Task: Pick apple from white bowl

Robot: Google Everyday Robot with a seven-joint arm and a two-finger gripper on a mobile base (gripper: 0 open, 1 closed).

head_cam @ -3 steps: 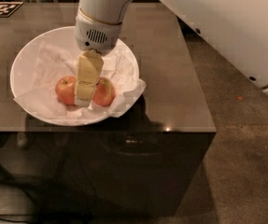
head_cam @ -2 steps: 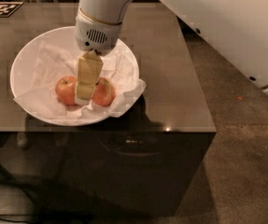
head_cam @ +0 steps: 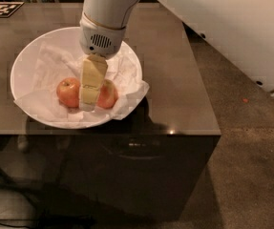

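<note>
In the camera view, the bowl (head_cam: 14, 75) sits on the left half of the surface (head_cam: 174, 56), close to its front edge and lined with crumpled paper (head_cam: 46, 61). Two apples lie side by side in the part of the bowl nearest that front edge. The pincer (head_cam: 89, 99) hangs from the arm straight down into the bowl, with its tip low between the two fruits. I cannot tell whether it is open or closed. I take the apple (head_cam: 109, 96) to be the one toward the right edge of the surface, since its top looks paler. It touches the pincer's right side and is partly hidden behind it. The other apple (head_cam: 67, 92) lies just beside the pincer toward the left edge and is mostly in sight. The coming move depends on that sideways offset: the apple lies to the right of the pincer's tip rather than squarely under it. Because it is round, no long axis needs matching. A small shift toward the right edge looks needed before lifting, and the left fruit should be kept out of the grip.
</note>
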